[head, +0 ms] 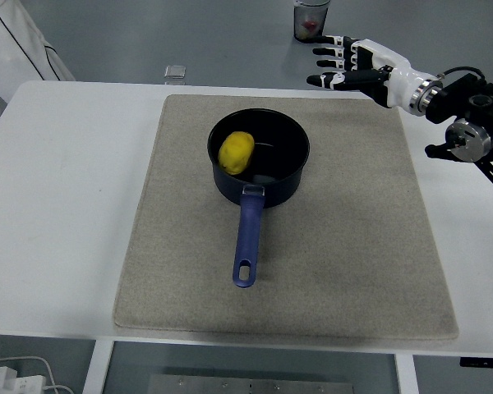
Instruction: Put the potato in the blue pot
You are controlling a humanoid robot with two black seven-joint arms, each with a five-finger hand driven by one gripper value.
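Mid-desk on grey mat [345, 263]: blue pot [259, 167], handle toward near edge, potato [236, 152] inside against left wall. Far right edge: right hand [357, 65] raised, fingers extended, empty, well apart from pot.

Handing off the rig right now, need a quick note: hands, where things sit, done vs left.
Right hand: open, fingers spread, holding nothing, raised over the table's far right edge, clear of the pot.
Left hand: not in view.
Potato: lying inside the blue pot, against its left wall.
Pot stands upright on the grey mat, handle pointing toward the near edge.
Done: potato is in the pot and released.
Left: nothing on the task itself; likely just bring the right arm to rest.
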